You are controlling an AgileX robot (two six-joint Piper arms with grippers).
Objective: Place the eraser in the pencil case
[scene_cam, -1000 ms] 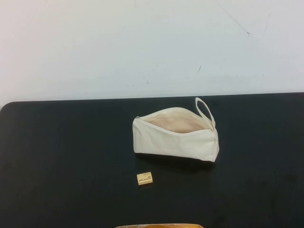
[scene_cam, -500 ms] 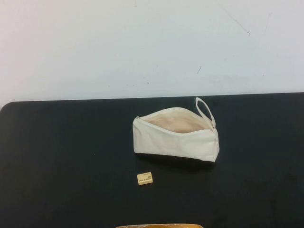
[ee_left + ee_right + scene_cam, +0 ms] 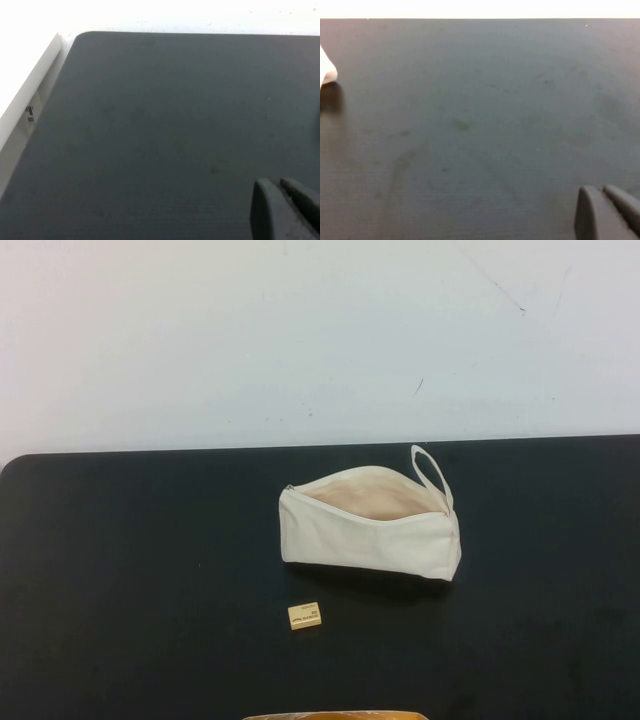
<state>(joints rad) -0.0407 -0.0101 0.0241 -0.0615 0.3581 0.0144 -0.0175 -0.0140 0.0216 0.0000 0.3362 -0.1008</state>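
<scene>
Both grippers hang over bare table – left gripper [image 3: 285, 210] near the left far corner, right gripper [image 3: 607, 212] elsewhere; both are shut and empty. Eraser [image 3: 305, 616] lies toward the near edge, just before the unzipped pencil case [image 3: 370, 535] mid-table

Looks like a bare lab or test bench: a matte black table [image 3: 130, 570] with rounded corners against a plain white wall [image 3: 300, 330], scuffed in spots. Below the left gripper [image 3: 285, 210] and right gripper [image 3: 607, 212], only dark tabletop. No furnishings, just a pencil case [image 3: 370, 535] and eraser [image 3: 304, 616].
</scene>
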